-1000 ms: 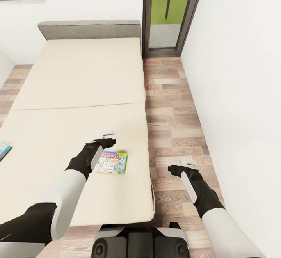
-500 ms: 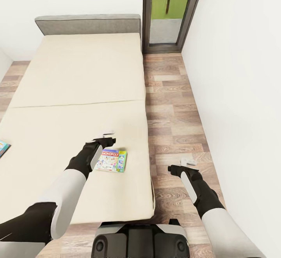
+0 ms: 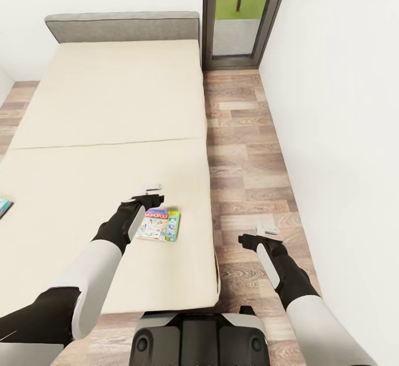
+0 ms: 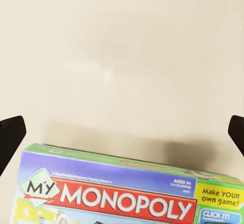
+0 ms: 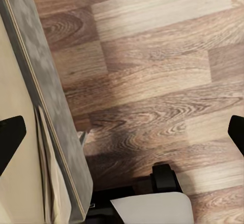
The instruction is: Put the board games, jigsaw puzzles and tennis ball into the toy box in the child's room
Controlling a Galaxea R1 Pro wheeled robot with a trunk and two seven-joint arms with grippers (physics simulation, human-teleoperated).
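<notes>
Well, going by how things lie, the job is at an early stage for this box: the board game (image 3: 159,226) lies flat on the bed (image 3: 111,111), not yet gripped, and the toy box and table are nowhere in these views, so I can't say how much of the rest is already packed away. A second board game (image 3: 4,207), bluish, pokes in at the bed's left edge, so at least two toys look to be left here. The nearer one sits close to the bed's right edge, toward the foot end, with wood floor (image 3: 244,150) running alongside. It is a flat rectangular printed box, pale with a red "My Monopoly" banner, a purple strip above it and a green-yellow panel at one end; it looks thin and light, lying flush on the mattress. The left gripper (image 3: 152,190) hangs over the mattress just past the box's far edge, its dark fingertips (image 4: 11,135) spread wide at either side of the wrist view with nothing between them. The right gripper (image 3: 267,228) hovers over the floor beside the bed, likewise spread wide and empty. Picking the box up and carrying it off to the table all remains to do.
</notes>
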